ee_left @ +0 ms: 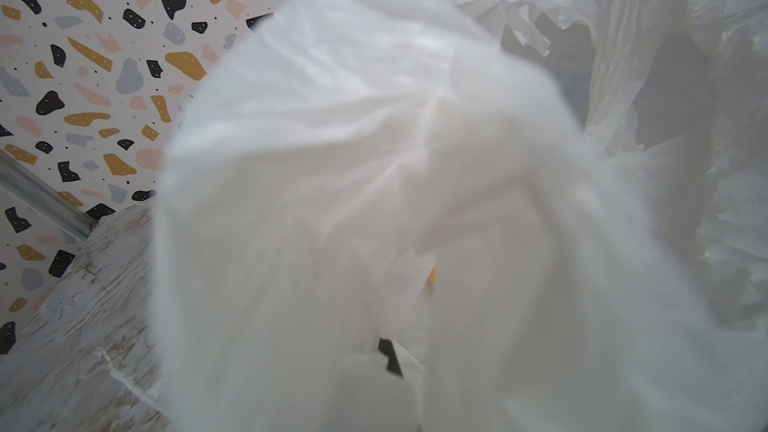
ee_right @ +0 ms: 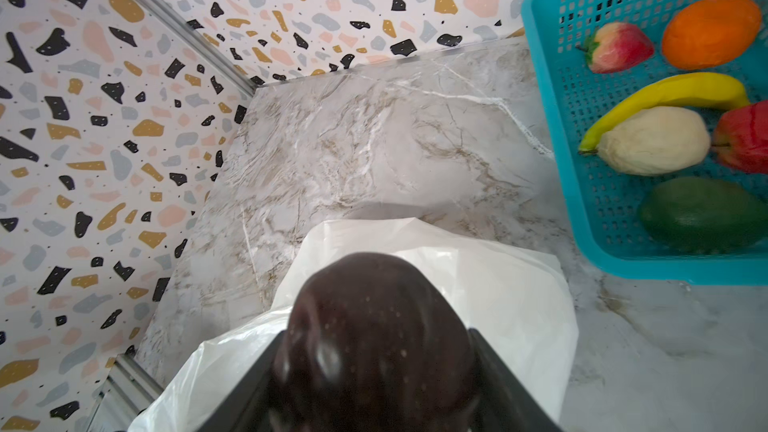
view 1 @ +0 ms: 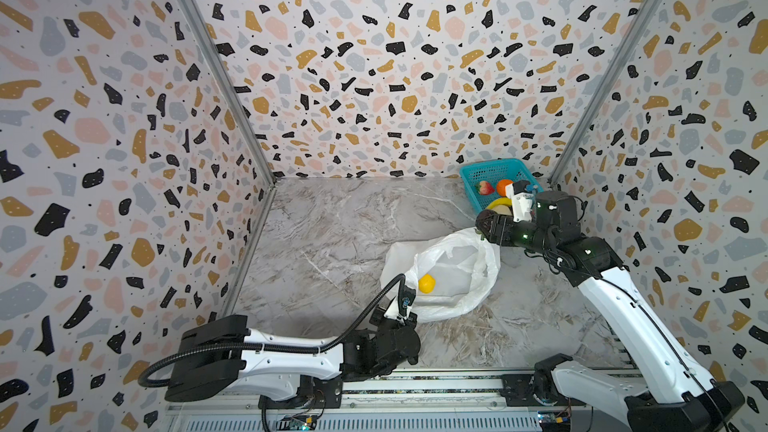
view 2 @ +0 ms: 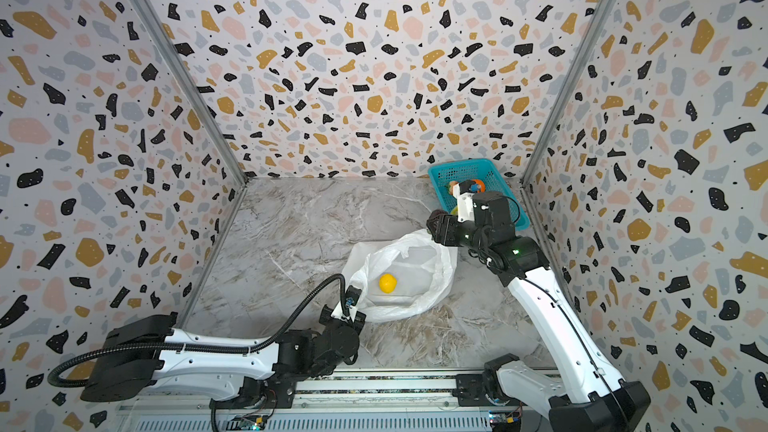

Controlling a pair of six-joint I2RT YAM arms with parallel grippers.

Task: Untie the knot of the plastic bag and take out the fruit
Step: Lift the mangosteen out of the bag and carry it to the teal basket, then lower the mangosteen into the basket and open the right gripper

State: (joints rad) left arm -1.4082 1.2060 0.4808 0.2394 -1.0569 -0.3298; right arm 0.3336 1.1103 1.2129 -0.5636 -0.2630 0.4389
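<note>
R gripper [ee_right: 376, 340] first: jaws abt halfway apart and clamped on the dark purple-brown fruit [ee_right: 374, 301]. One black finger [ee_right: 249, 392] presses each side, and the fruit fills the gap and pokes out past the tips. On the R wrist cam it hangs over the far edge of the plastic bag [ee_right: 478, 284], clear of the marble table [ee_right: 374, 139], w/ the teal basket [ee_right: 540, 76] off to one side, near but not touching. In both top views that gripper sits at the bag's far-right rim, just beside the basket's near corner. L gripper [view 1: 410, 317] is shut tight at the bag's near rim. Its wrist cam is smothered in blurred white film, so I can't see the pinch itself, but the plastic bunches straight out from the jaws and I read it as gripping the bag. Bag lies mid-table, mouth wide open, and one yellow lemon [view 1: 427, 283] sits on its floor, close to the L gripper and well apart from the R one. Basket, in the far-right corner, holds a strawberry-looking red piece [ee_right: 619, 47], an orange [ee_right: 710, 31], a banana [ee_right: 673, 93], a beige bumpy one [ee_right: 656, 141], a red one [ee_right: 744, 143] and a green one [ee_right: 702, 214]. The banana touches the beige one.
</note>
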